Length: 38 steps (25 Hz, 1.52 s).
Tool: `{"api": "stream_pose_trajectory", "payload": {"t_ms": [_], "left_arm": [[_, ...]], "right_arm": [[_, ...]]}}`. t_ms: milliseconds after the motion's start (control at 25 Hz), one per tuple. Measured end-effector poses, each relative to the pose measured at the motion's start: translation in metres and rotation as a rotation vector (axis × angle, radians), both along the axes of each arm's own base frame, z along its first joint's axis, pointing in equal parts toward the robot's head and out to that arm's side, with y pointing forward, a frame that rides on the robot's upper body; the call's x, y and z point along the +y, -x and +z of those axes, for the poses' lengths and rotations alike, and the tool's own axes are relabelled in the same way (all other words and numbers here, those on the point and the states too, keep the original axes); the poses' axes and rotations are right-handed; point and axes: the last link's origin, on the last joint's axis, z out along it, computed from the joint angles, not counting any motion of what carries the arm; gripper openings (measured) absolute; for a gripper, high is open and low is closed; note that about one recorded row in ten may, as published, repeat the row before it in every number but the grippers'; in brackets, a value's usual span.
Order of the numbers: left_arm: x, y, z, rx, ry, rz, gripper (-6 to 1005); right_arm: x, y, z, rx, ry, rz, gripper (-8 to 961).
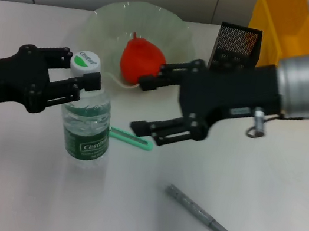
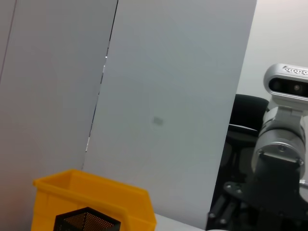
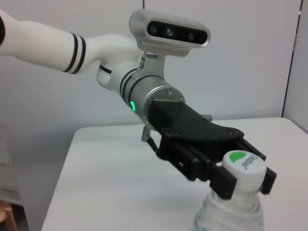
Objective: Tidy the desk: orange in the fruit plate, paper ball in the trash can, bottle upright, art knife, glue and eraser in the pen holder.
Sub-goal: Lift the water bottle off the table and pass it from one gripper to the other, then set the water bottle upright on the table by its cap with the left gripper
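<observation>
Two pincers: both over the white tabletop (image 1: 20, 199), facing each other across the bottle.
Left pincer (image 1: 83, 76): clamped around the cap of the bottle; the right wrist view shows its fingers (image 3: 226, 180) pressed to either side of the cap.
Right pincer (image 1: 144, 105): spread wide with nothing in it, held between the bottle and the pen holder, in front of the plate.
Bottle (image 1: 86, 124): upright on the tabletop, clear with a green label and a white cap (image 1: 85, 60).
Plate (image 1: 108, 20): pale glass dish at the back, holding an orange-red fruit (image 1: 137, 59).
Pen holder (image 1: 236, 43): black mesh cup just right of the plate; what is inside it cannot be told.
Yellow bin (image 1: 275, 23): behind the pen holder, at the back right.
Green stick (image 1: 132, 140): lying flat on the tabletop just right of the bottle's base, below the right pincer.
Grey pen-like tool (image 1: 197, 211): lying flat nearer the front, well apart from the bottle.
</observation>
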Motion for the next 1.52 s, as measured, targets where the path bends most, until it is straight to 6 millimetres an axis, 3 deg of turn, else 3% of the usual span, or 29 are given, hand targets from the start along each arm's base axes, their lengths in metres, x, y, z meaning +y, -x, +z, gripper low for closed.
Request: {"api": "stream_pose_trajectory", "payload": {"t_ms": [280, 320, 520, 600, 880, 1240, 1520], "left_arm": [[0.000, 0.002, 0.009, 0.017, -0.009, 0.013, 449], [-0.001, 0.004, 0.013, 0.028, -0.019, 0.018, 449], [-0.004, 0.013, 0.024, 0.061, -0.068, 0.044, 449], [-0.004, 0.017, 0.028, 0.067, -0.087, 0.061, 449], [0.000, 0.027, 0.031, 0.082, -0.150, 0.114, 449], [0.007, 0.035, 0.022, 0.122, -0.239, 0.153, 450], [-0.002, 0.051, 0.023, 0.135, -0.270, 0.196, 450]], "right_arm": [[-0.015, -0.027, 0.031, 0.008, -0.063, -0.060, 775], [-0.021, -0.041, 0.042, 0.020, -0.082, -0.104, 775], [-0.033, -0.065, 0.054, 0.042, -0.100, -0.165, 774], [-0.039, -0.084, 0.055, 0.057, -0.107, -0.216, 774], [-0.047, -0.111, 0.046, 0.108, -0.078, -0.285, 775], [-0.051, -0.121, 0.039, 0.103, -0.057, -0.311, 775], [-0.057, -0.130, 0.038, 0.071, -0.061, -0.316, 775]]}}
